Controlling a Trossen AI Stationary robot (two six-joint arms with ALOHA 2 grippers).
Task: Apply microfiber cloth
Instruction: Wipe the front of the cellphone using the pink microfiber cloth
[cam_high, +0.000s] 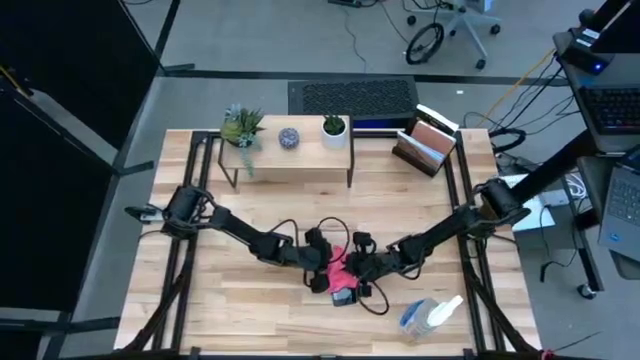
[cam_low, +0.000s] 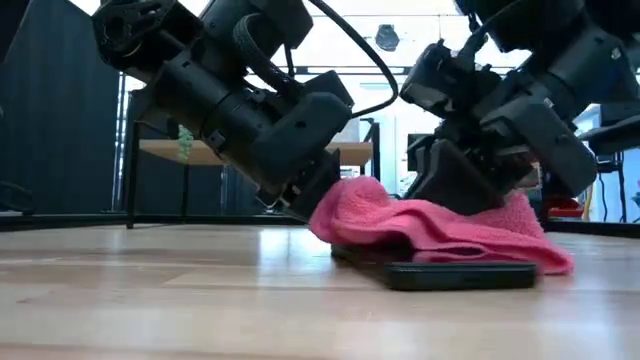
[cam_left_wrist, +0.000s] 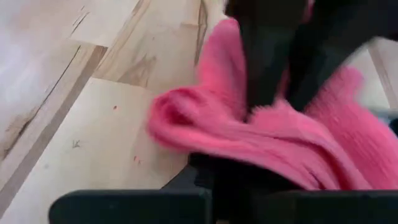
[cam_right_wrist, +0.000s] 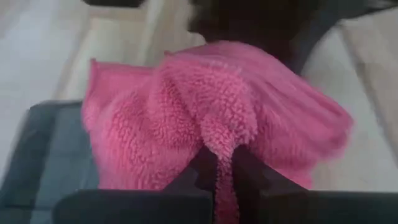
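The bright pink microfiber cloth (cam_low: 430, 225) lies bunched over a black smartphone (cam_low: 460, 275), which rests flat on the wooden table (cam_high: 230, 300). Both grippers meet at the table's middle, near the front. My left gripper (cam_high: 322, 265) is shut on the cloth's left end. My right gripper (cam_high: 360, 262) is shut on a raised fold at its right. In the right wrist view the phone (cam_right_wrist: 37, 155) shows bare beside the cloth (cam_right_wrist: 186, 118). My left gripper has the cloth's left end (cam_left_wrist: 205, 134) at its fingertips, slanting down from the table's left. The cloth itself covers the contact, so the layers cannot be told. That end is raised off the table. My right gripper pinches an upstanding fold (cam_right_wrist: 224, 149) of the cloth between its two fingers (cam_right_wrist: 202, 171), slanting down from the table's right. The fold holds several layers. The rest of the cloth spreads slack over the phone.
A clear spray bottle (cam_high: 428, 316) with blue liquid lies on the table at the near right. A low shelf (cam_high: 290, 152) with small plants stands at the far side, with a holder of books (cam_high: 428, 148) at the far right.
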